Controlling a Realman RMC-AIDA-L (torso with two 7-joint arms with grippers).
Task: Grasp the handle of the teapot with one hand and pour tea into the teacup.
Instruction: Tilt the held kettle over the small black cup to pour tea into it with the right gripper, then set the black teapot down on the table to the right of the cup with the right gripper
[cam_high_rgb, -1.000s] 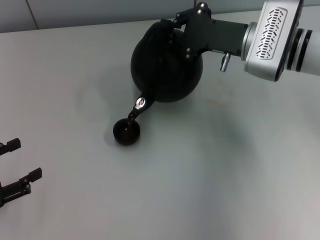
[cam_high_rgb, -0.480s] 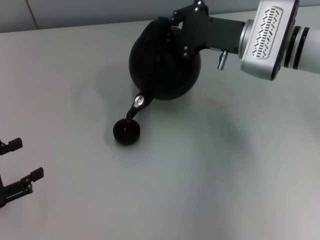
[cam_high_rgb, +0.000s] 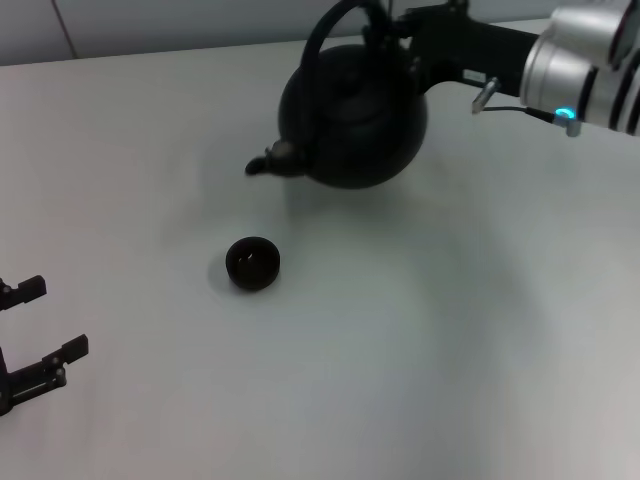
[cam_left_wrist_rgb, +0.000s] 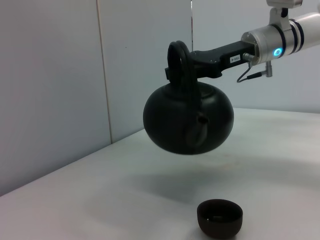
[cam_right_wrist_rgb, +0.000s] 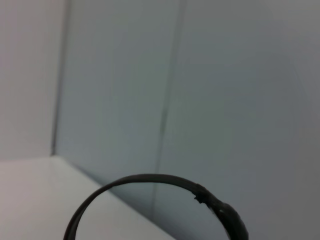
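1. Teapot (cam_high_rgb: 352, 125): matte black, held clear of the table (cam_high_rgb: 420, 330) toward the far edge, right of centre; body level, spout (cam_high_rgb: 268, 163) aimed at the left edge.
2. Handle (cam_high_rgb: 335, 25): arched hoop, upright; clenched near its top by the right gripper (cam_high_rgb: 395, 30), reaching in from the far right corner.
3. Teacup (cam_high_rgb: 252, 263): upright on the tabletop near the middle, left of centre; well apart from the spout, nearer the front edge than the pot. Contents hard to judge; possibly a dark sheen inside.
4. Left gripper (cam_high_rgb: 30, 335): parked at the left edge near the front corner, fingers spread, nothing between them.
5. Risk, spill: spout not over the cup; any tilt from this position likely to put tea on the bare table.
6. Risk, swing: grip high on a hoop, heavy body hanging below; quick travel or a sudden stop likely to rock the pot and slop liquid.
7. Risk, slip: smooth round hoop in narrow fingers; rotation within the grasp possible during tilting.
8. Risk, knock: cup small and light; low pass of the pot's belly enough to shove or tip it.
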